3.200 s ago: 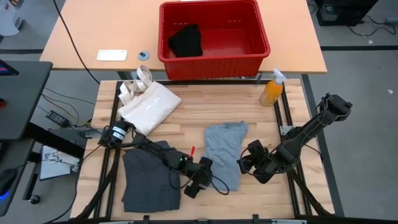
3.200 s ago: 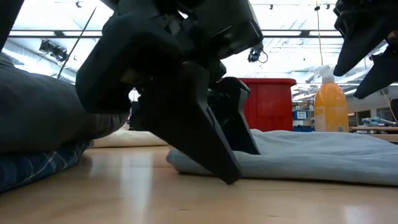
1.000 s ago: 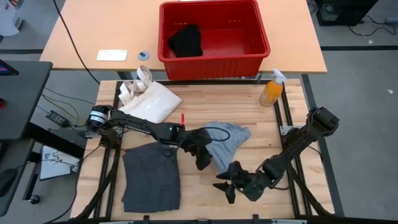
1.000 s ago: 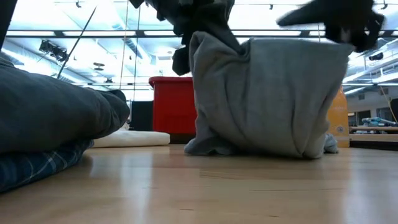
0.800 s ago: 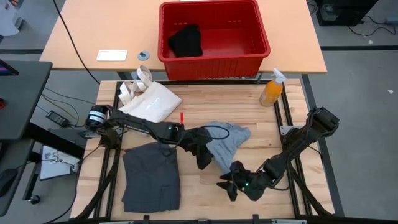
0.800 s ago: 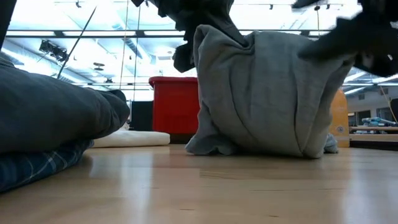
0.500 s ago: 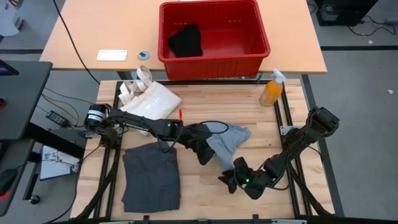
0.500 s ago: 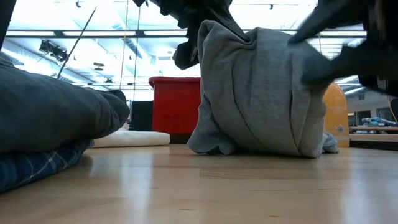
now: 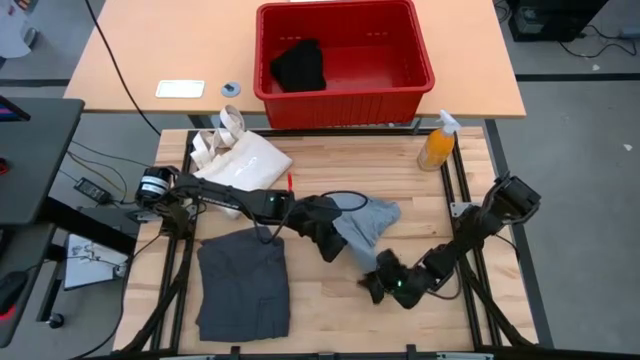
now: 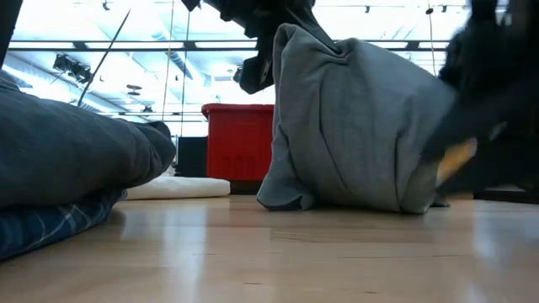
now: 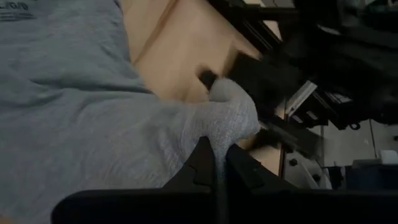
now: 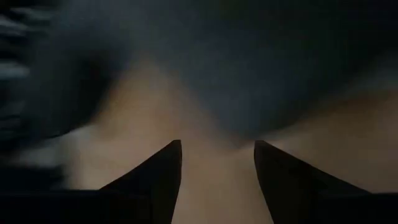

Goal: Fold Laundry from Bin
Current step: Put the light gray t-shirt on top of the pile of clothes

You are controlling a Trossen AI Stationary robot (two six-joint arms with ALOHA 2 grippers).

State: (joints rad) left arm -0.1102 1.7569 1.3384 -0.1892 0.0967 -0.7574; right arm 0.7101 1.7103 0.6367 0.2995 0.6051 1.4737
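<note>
Light grey piece lifted mid-table

Overhead, the left gripper (image 9: 328, 243) pinches the light grey piece (image 9: 362, 222); the right gripper (image 9: 376, 283), fingers spread, sits beside it — only the low view shows the cloth hanging bunched. Far off, the bin (image 9: 415, 88) holds a black piece (image 9: 298, 66).

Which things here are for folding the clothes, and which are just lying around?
For the job: light grey soft garment, dark charcoal-grey folded garment, black garment, big red plastic bin.

Just lying about: cream-white cloth tote bag, orange spray bottle, small white flat card.
</note>
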